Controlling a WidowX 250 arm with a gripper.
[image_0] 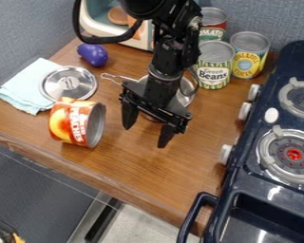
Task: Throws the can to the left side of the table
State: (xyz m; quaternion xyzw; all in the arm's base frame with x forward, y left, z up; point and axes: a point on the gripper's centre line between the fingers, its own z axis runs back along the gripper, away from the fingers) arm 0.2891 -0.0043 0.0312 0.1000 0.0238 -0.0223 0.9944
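The black gripper (146,135) hangs over the middle of the wooden table (138,168), its two fingers spread wide apart with nothing between them. To its left, an orange and red peaches can (70,122) lies tipped on its side near the table's front left edge, its hollow end turned toward the gripper. A visible gap separates the can from the nearer finger.
A pot lid (69,83) and light blue cloth (29,87) lie behind the can. A purple eggplant (93,55), metal pan (185,93) and several upright cans, one of green beans (214,69), stand farther back. The dark blue stove (253,192) borders the right.
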